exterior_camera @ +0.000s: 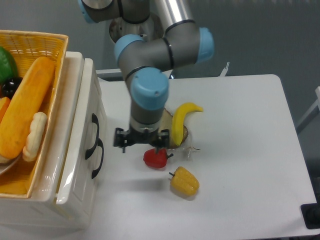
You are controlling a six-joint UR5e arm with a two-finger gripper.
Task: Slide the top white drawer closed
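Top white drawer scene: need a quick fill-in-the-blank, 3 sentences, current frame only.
1. The handle on the top white drawer is coloured ____.
2. The gripper touches no ____ handle.
3. The pepper lying nearest the table's front edge is coloured ____.

Missing words: black; drawer; yellow

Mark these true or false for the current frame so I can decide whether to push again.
1. The pincer touches the top white drawer. False: it hangs apart from the front panel, to its right.
2. A red pepper lies just below the pincer in the image. True.
3. The banana sits in the wicker basket. False: it rests on the table.
4. The yellow pepper lies nearer the camera than the red one. True.
5. The drawer front carries a black handle. True.
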